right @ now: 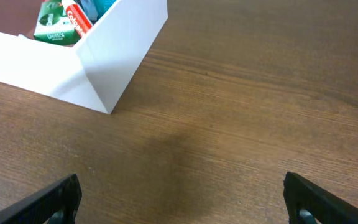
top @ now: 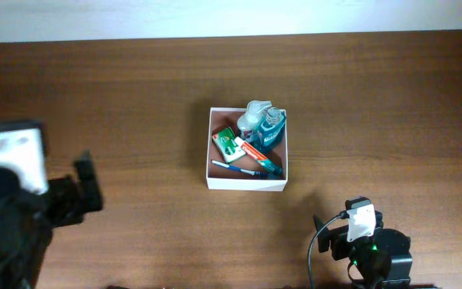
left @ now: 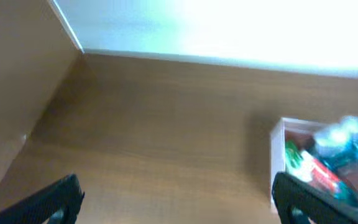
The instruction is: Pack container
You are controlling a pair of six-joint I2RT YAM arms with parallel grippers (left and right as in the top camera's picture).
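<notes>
Left wrist view: the left gripper (left: 179, 202) is released, jaws spread wide, nothing between them. The right gripper (right: 182, 202) is likewise spread and empty. The container (top: 247, 184) sits mid-table (top: 135, 96), with the left arm at its 8 o'clock and the right at its 5 o'clock, both well apart. The carton (top: 228, 144), toothpaste (top: 255, 152), toothbrush (top: 235, 168) and bottle (top: 267, 124) lie inside. Judgement: packing appears complete, and the arms stand clear so as not to disturb the load.

Dark brown wood-grain table (top: 95, 96), grain running side to side, white wall (top: 215, 16) along its far edge, strong overexposed glare on that wall in the left wrist view, plain tan panel (left: 11, 93) meeting the wall at a corner.
</notes>
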